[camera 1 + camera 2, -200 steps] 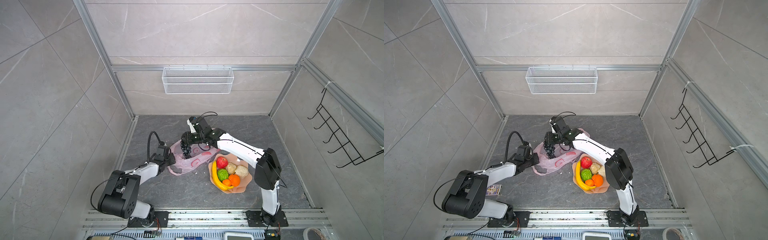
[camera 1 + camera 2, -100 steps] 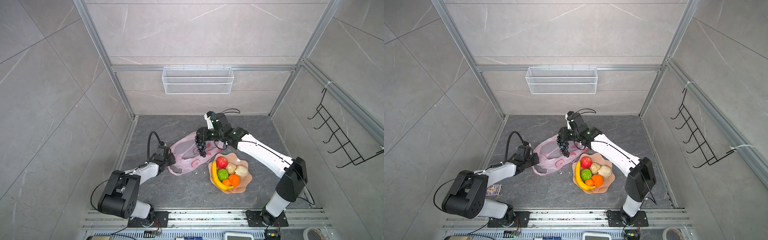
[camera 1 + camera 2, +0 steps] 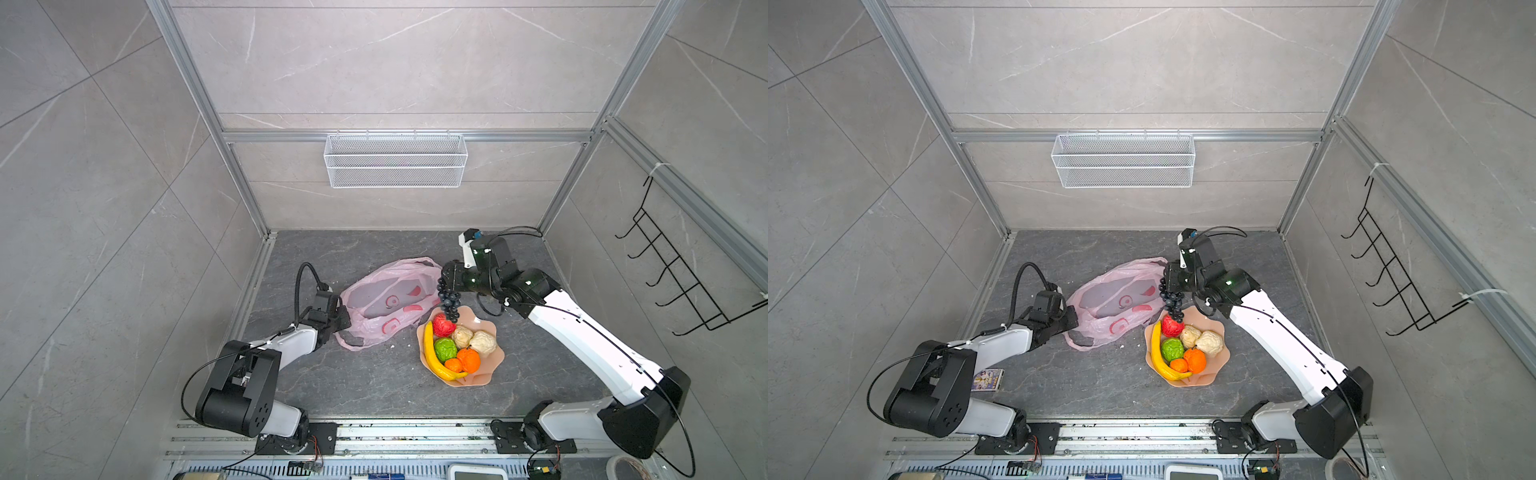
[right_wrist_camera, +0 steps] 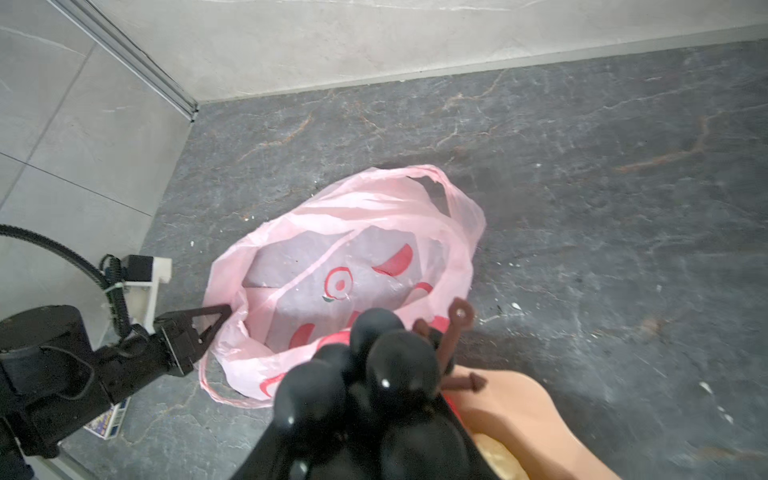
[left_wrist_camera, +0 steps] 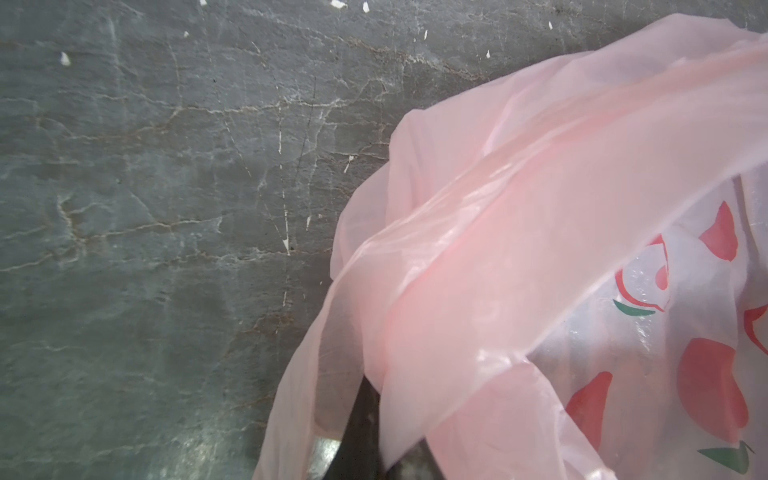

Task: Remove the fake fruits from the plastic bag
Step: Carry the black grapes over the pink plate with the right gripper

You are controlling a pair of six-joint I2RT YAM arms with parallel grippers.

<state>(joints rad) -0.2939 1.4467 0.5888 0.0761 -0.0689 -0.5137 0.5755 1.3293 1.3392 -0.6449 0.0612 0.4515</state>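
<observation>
A dark purple grape bunch hangs from the right gripper, whose fingers pinch its top. In both top views it sits at the 3 o'clock edge of the plastic bag and over the 11 o'clock rim of the peach plate. On the plate lie the banana, apple, green ball, two oranges and beige lumps. The right wrist view alone shows the bunch's brown stem with its looped end; it and both top views show the bag's open mouth with grey floor showing through the film. Only the left wrist view shows pink film draped over the dark fingers of the left gripper, which are pressed together on the bag's 8 o'clock edge. A small printed packet beside the left arm's base appears in a top view and in the right wrist view, its lettering too small to read. The bag carries red-and-white fruit prints with green leaves. The left arm lies low, stretched from its base at 7 o'clock toward the bag. The right arm rises from 5 o'clock, its white forearm sloping toward 11 o'clock and its wrist bent so the gripper points toward 9 o'clock.
</observation>
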